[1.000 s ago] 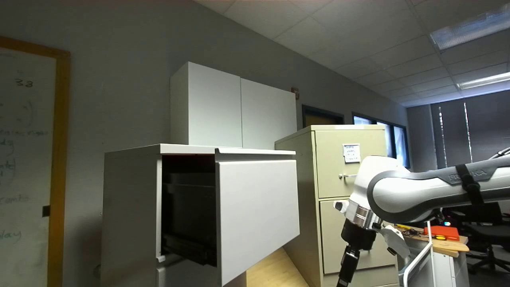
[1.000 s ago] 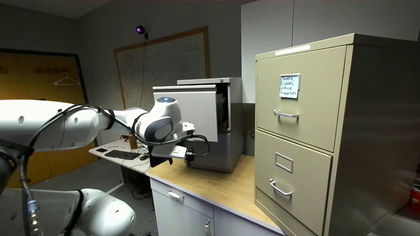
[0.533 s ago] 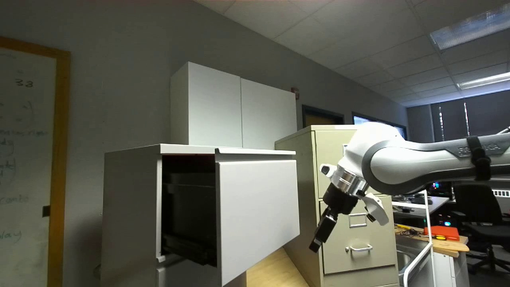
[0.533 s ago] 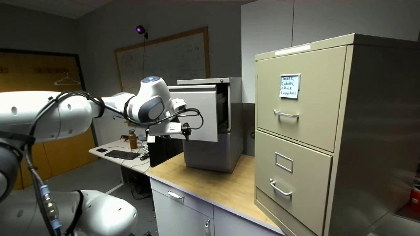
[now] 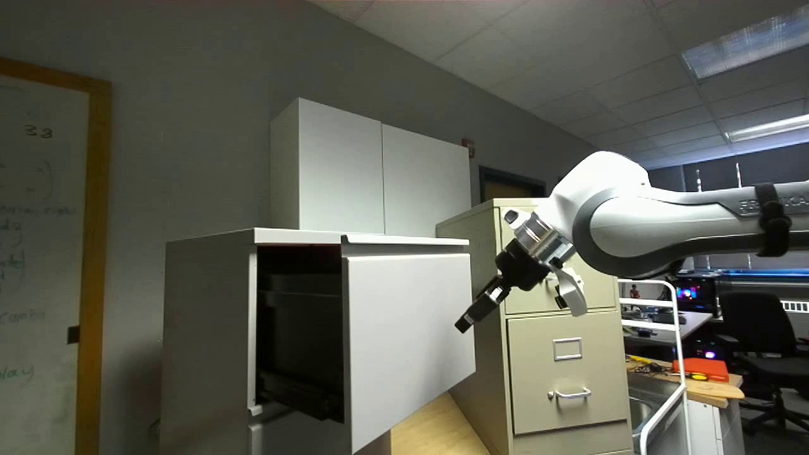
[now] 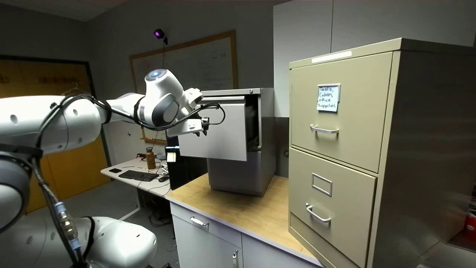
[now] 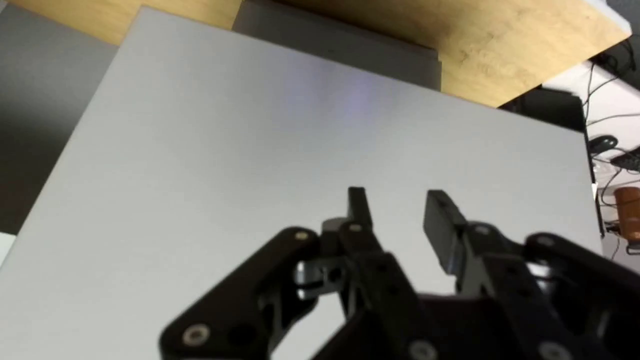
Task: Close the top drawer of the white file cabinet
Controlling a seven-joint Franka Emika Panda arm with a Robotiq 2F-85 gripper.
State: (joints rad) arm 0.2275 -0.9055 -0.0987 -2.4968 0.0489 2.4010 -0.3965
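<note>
Flat-fronted white metal top drawer (image 5: 411, 328) juts well out of boxy white file cabinet (image 5: 205, 335). Black two-finger gripper (image 7: 396, 200) partly closed, pinching nothing, on its near side; contact unclear. I'd push mid-front, square to the face, away from edges. Tall beige metal cabinet (image 6: 357, 149) at right; gap between cabinets.

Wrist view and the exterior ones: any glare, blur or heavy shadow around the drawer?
Wrist view: faint violet sheen on the top drawer, pincer slightly out of focus; in an exterior view, the opening behind its front in deep shadow.
</note>
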